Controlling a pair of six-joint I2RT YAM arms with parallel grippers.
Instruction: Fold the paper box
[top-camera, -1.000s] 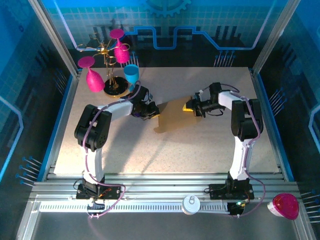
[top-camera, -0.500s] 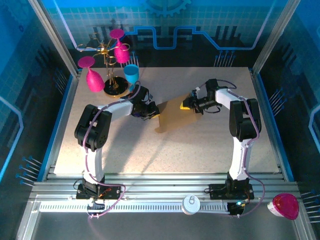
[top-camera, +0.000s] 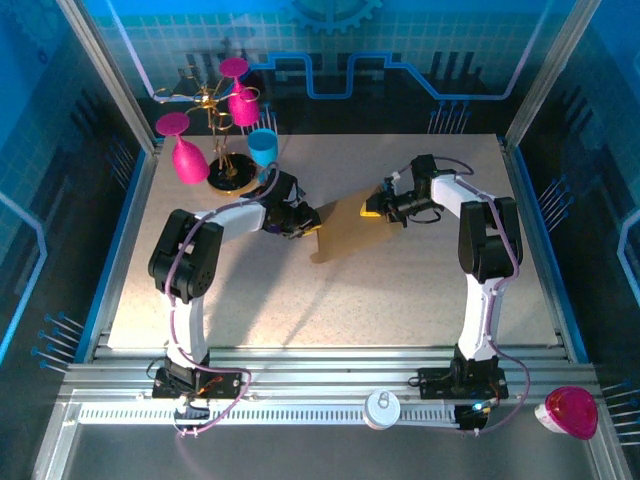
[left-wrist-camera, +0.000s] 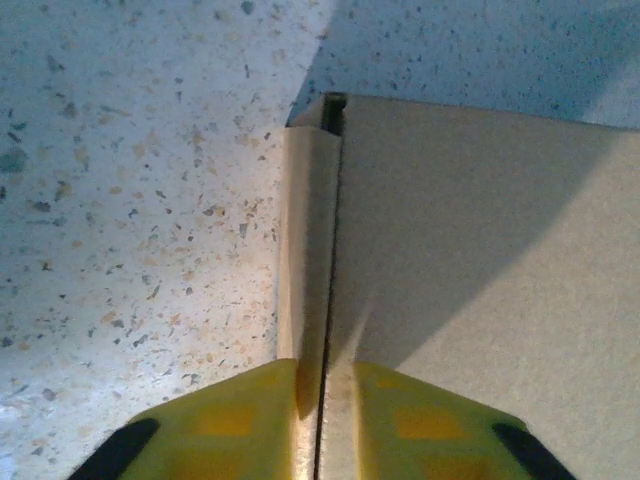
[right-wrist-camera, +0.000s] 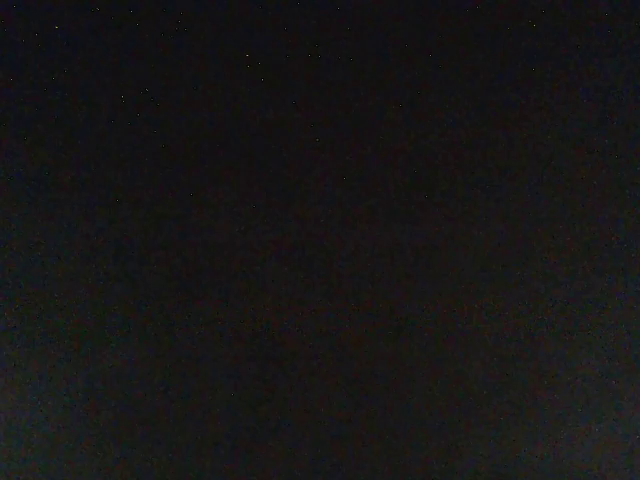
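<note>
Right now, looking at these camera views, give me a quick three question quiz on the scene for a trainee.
1. True or false: the left fingers are closed on an edge of the paper box.
2. What stands at the far-left corner of the table? A: rack with pink glasses. B: kettle. C: laptop.
3. Fill in: the left fingers are coloured ____.
Key: 1 false; 2 A; 3 yellow.
</note>
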